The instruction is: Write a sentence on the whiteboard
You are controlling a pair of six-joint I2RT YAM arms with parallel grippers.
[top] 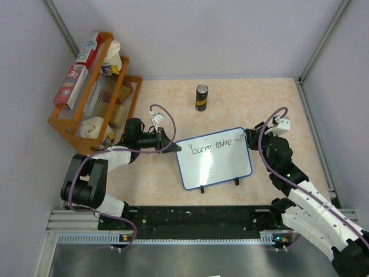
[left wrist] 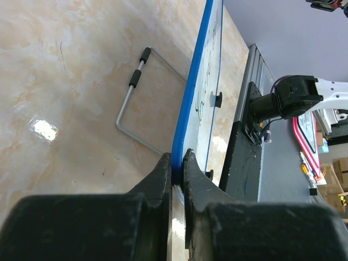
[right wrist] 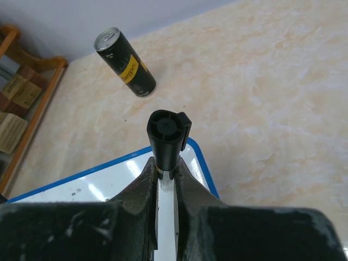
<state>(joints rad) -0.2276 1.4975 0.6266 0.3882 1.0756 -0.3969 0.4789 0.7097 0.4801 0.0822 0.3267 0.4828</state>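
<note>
Writing is the step in hand, and I judge it under halfway. The sentence (top: 209,144) so far is one dark line along the far edge of the whiteboard (top: 216,167), roughly "You've earne", with the nearer part bare. The whiteboard sits mid-bench between my two arms, skewed a little, its two black feet on the long edge toward me.

My left pincer (left wrist: 176,163) is pressed onto the blue rim at the left end, pinching it so that the whiteboard cannot slide. My right pincer (right wrist: 166,169) is pinching a black marker (right wrist: 166,133) at the far right corner, just past the last letter. The wrist view shows only the marker's butt end, so I cannot tell whether the tip touches.

Next I should finish that word in the little room left by the rim, then lift the tip, carry it left and nearer to me, and start a second line, with the left grip firm throughout.

A dark drink can (top: 201,97) stands on the bench (top: 277,104) beyond the whiteboard, well apart. A wooden rack (top: 69,124) of boxes and packets is at the far left, near my left arm. Neither blocks the marker's path
</note>
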